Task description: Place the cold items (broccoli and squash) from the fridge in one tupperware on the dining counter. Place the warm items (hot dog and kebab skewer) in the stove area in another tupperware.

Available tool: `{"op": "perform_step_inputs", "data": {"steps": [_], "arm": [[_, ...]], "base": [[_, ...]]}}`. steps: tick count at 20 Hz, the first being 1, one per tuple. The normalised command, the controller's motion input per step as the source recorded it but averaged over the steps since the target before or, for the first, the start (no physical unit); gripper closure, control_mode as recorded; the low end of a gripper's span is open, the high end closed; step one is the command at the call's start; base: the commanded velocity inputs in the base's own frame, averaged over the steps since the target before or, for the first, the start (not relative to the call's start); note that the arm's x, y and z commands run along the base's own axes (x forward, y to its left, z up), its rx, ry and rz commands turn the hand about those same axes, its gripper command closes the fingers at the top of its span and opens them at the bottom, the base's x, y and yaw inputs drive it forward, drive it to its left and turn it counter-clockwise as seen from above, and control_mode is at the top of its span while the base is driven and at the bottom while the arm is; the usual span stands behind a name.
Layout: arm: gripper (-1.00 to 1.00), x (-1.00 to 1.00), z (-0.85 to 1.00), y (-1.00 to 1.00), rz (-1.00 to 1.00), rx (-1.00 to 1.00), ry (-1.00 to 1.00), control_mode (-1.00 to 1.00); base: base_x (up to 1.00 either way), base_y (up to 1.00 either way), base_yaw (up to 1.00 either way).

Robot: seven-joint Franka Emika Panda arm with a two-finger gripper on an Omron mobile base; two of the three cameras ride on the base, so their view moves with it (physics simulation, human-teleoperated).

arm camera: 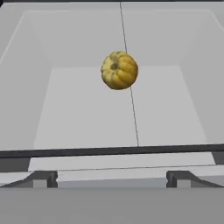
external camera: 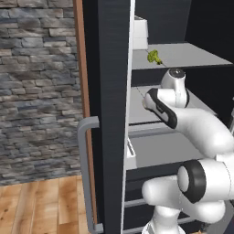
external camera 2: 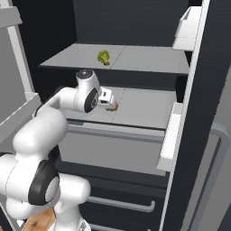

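The black fridge stands open with pale grey shelves. A green broccoli floret lies on the upper shelf, also seen as the broccoli from the right. One shelf lower sits the round yellow-orange squash, alone at the middle of the shelf. In the right base view a bit of the squash peeks out just past my hand. My gripper is open, its two fingertips spread wide at the shelf's front edge, short of the squash and not touching it. The tupperware, hot dog and kebab skewer are out of view.
The open door at the right carries white bins. A grey bar handle sticks out from the left door edge. Stone wall and wood floor lie to the left. Drawers sit below the shelves.
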Motion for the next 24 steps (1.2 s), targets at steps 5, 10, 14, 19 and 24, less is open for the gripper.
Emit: {"op": "perform_step_inputs", "data": {"steps": [5,10,14,19,24], "arm": [[-1.0,0.57,-0.1,-0.03,0.0,0.0,0.02,-1.0],[-1.0,0.49,-0.2,-0.05,0.0,0.0,0.07,-1.0],[-1.0,0.45,-0.22,-0.06,0.0,0.0,0.04,-1.0],[-1.0,0.38,-0.22,-0.1,0.0,0.0,0.0,-1.0],[-1.0,0.34,-0.28,-0.04,0.0,0.0,0.0,-1.0]], "base": [[0.0,0.0,0.0],[0.0,0.0,0.0],[0.0,0.0,0.0],[0.0,0.0,0.0],[0.0,0.0,0.0]]}}
